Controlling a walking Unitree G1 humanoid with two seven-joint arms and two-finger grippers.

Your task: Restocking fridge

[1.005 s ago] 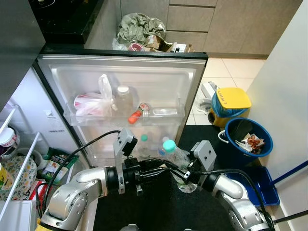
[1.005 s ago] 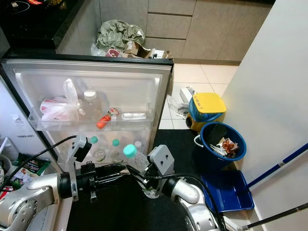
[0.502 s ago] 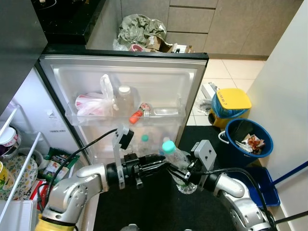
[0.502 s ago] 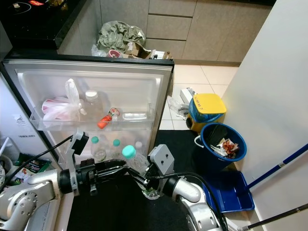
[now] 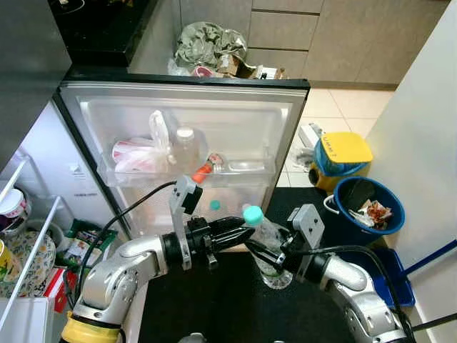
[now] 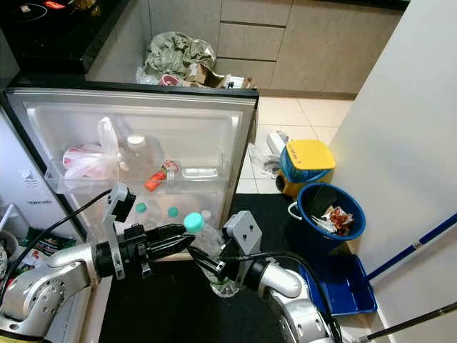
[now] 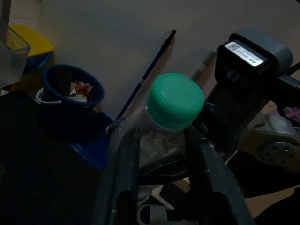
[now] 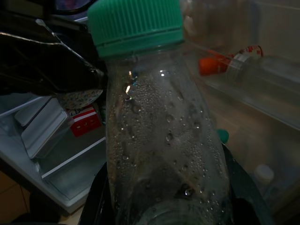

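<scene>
both end effectors meet at bottle (image 5: 261, 236); bottle base visible.

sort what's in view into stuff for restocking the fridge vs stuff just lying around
For the job:
- clear bottle with green cap, held in the right gripper
- left gripper, fingers beside the bottle's neck
- open fridge door with its shelf

Lying about:
- blue bin
- yellow-lidded bin
- blue dustpan
- crumpled bags by the cabinets

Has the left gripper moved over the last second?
Yes. The left gripper has advanced toward the clear plastic bottle with the green cap, its fingertips now just below the cap; judged against the open fridge door, which barely shifted.
</scene>
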